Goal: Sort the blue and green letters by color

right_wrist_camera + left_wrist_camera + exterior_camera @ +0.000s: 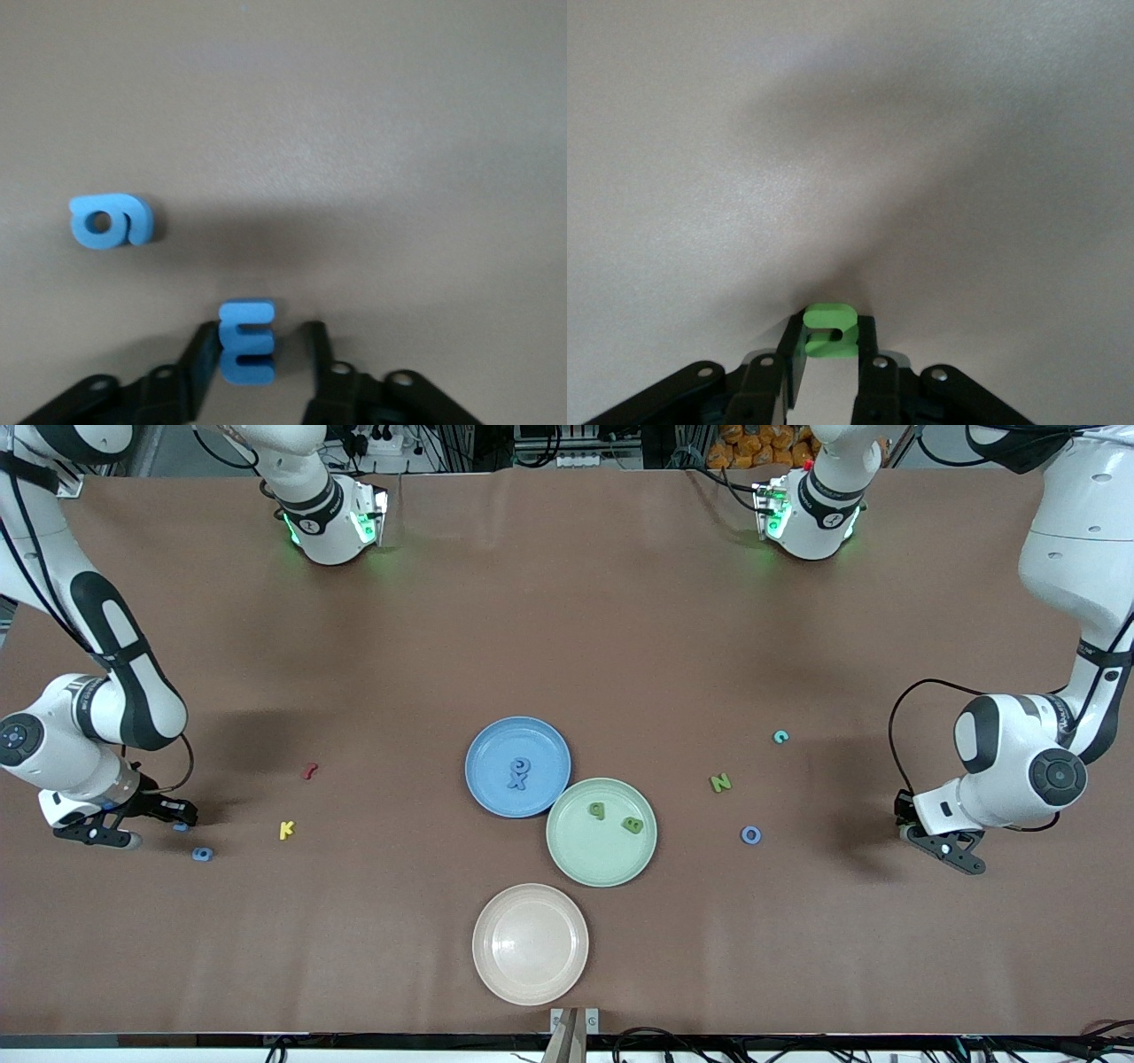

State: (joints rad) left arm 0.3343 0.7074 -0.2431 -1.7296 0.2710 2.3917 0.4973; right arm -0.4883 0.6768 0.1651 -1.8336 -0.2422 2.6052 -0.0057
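Both grippers are low over the counter [567, 602] ends: left gripper [829, 359] pinches a green letter [830, 331]; right gripper [257, 354] straddles a blue E [245, 341], jaws not yet touching it. These chunky pieces look light and stiff, best gripped across flat sides.

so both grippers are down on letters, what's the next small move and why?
Probably lift the left gripper straight up: its fingers pinch a green letter at the left arm's end of the table. The green plate already holds two green pieces. The right gripper straddles a blue E with gaps showing, so it should finish closing first.
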